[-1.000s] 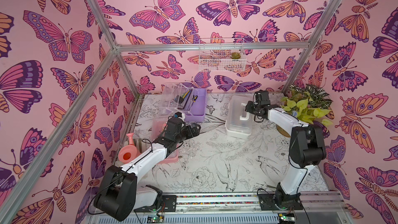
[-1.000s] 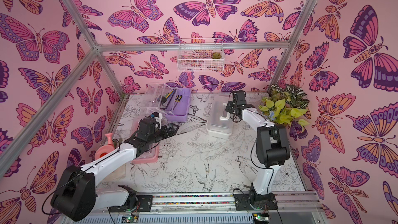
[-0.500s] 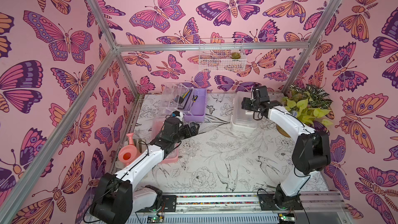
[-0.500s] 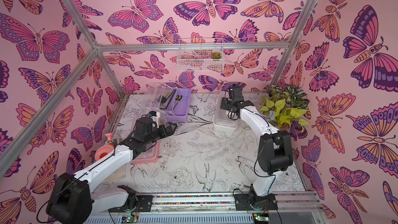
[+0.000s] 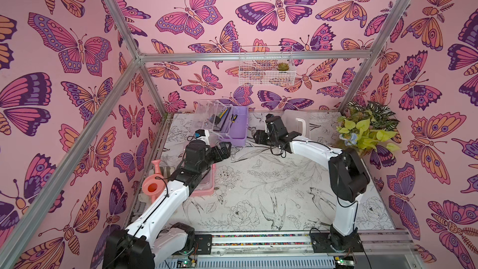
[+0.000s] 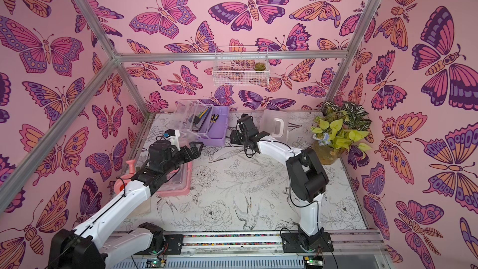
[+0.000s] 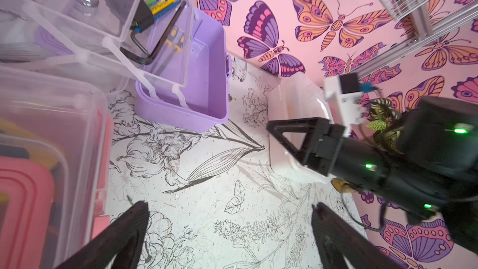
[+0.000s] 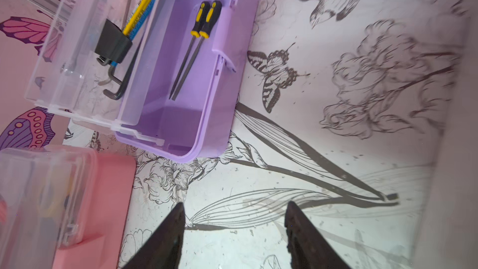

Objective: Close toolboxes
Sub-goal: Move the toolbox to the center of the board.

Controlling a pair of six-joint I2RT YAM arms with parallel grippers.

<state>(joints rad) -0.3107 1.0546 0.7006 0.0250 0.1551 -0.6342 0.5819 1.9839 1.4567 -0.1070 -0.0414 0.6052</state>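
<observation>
Purple toolbox [image 5: 238, 125] at back of desk [image 5: 271, 177], clear tray [image 5: 210, 116] swung out: open. White toolbox [image 5: 294, 119] looks shut; pink toolbox [image 6: 181, 190] unclear. Left gripper [image 7: 230, 204] jaws wide, empty. Right gripper [image 8: 235, 204] jaws parted, empty. Both near the purple one. Next, likely: fold tray in, close up.

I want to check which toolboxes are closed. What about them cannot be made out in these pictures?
- Pink toolbox: in both top views the left arm covers most of it; in the left wrist view it is blurred and cut off by the edge.
- White toolbox: in both top views the right arm hides its near side.
- Purple toolbox: in both top views its tools are too small to name.
</observation>
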